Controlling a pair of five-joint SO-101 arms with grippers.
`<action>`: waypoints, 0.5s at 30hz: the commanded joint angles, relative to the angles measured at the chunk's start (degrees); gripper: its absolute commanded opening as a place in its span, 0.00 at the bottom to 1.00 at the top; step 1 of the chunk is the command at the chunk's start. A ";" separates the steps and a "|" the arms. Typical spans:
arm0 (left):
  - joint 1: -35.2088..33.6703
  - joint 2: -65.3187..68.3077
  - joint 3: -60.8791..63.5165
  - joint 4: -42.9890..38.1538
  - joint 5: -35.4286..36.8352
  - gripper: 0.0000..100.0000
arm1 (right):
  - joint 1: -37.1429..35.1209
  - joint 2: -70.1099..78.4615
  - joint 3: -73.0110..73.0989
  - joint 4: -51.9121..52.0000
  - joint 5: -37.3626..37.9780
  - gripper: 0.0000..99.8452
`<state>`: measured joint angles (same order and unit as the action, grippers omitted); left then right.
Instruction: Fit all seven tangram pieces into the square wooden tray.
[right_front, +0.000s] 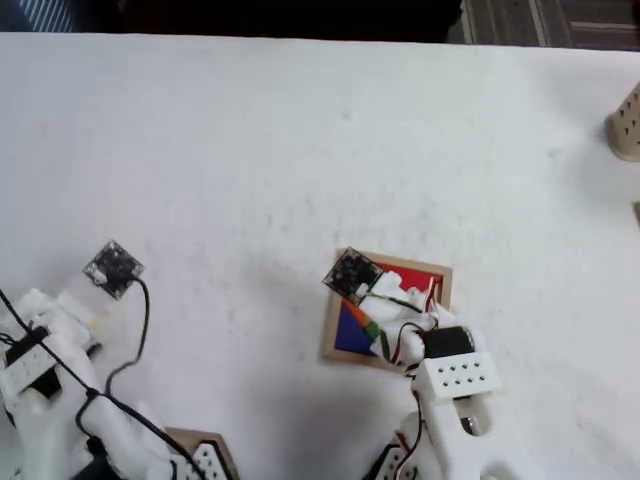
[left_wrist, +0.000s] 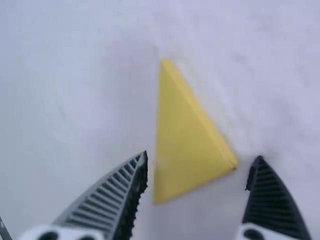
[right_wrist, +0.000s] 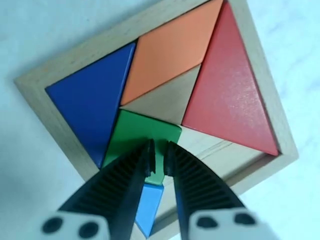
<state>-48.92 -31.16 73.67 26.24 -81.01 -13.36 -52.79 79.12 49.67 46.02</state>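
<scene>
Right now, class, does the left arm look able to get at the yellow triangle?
Probably yes. The left gripper is open, with a finger to each side of the yellow triangle, which lies flat on the white table. Nothing lies between them.

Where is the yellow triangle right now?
In the left wrist view, the yellow triangle lies flat on the white table between the open fingers of the left gripper, not in the wooden tray.
</scene>
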 joint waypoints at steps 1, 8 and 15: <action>0.66 6.11 -4.22 -3.96 -0.79 0.30 | -0.22 0.22 0.00 0.75 0.26 0.04; 0.66 19.21 -19.52 7.03 9.67 0.30 | -0.22 0.22 0.00 0.75 0.26 0.04; 1.80 27.82 -24.35 9.32 9.49 0.30 | -0.22 0.22 0.00 0.75 0.26 0.05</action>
<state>-49.45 -7.69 52.48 36.88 -72.75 -13.36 -52.79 79.12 49.67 46.02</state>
